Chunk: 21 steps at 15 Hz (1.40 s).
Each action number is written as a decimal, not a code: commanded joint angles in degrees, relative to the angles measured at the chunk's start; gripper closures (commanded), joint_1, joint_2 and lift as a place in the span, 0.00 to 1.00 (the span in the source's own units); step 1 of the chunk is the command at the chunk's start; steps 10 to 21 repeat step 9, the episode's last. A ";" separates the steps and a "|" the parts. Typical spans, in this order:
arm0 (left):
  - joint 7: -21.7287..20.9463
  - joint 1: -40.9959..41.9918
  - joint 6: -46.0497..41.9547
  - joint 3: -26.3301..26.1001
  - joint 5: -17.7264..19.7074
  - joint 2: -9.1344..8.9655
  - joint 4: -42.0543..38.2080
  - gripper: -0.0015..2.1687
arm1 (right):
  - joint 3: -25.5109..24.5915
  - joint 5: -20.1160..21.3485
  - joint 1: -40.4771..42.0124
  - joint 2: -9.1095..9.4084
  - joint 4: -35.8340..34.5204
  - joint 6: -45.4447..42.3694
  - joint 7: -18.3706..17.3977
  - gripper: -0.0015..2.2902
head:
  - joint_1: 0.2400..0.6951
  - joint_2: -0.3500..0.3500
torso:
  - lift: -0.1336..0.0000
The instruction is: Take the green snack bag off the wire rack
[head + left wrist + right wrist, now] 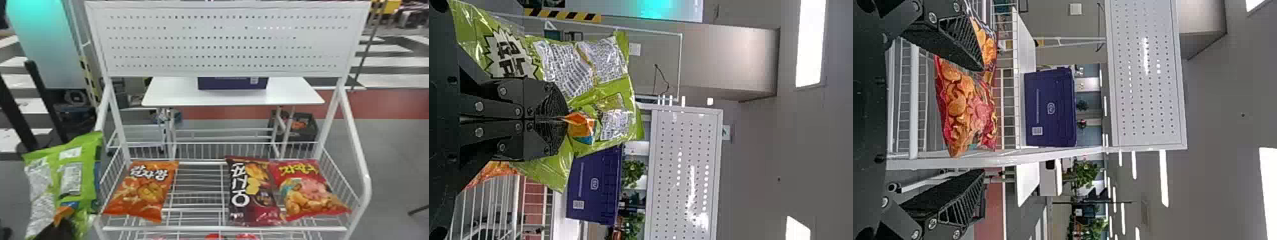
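At the head view's lower left my left gripper [57, 228] holds the green snack bag [87, 178], which hangs outside the wire rack [223, 228], beside its left side. In the left wrist view that gripper [565, 119] is shut on the crinkled green bag [619, 92], pinching its front. The fingertips cover part of the bag. My right gripper [984, 120] stands open in the right wrist view, its fingers wide apart, with the rack and a red snack bag [960, 107] beyond them.
On the rack lie an orange bag [140, 191] at left, then a dark maroon bag [252, 191] and a red bag [311, 190] at right. The rack's white side tube [357, 146] slopes up to a pegboard [223, 41]. A purple box [233, 83] is behind.
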 commanded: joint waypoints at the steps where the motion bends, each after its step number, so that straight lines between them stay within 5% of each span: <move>1: -0.32 0.56 -0.03 -0.12 -0.04 0.00 -0.46 0.79 | 0.00 -0.05 0.15 0.01 -0.26 0.00 0.05 0.08 | 0.57 0.50 | 1.00; 21: -0.50 0.91 -0.03 -0.47 -0.04 0.00 -0.46 0.79 | -0.18 0.04 0.68 0.01 -0.61 -0.18 0.05 0.08 | 0.57 0.50 | 1.00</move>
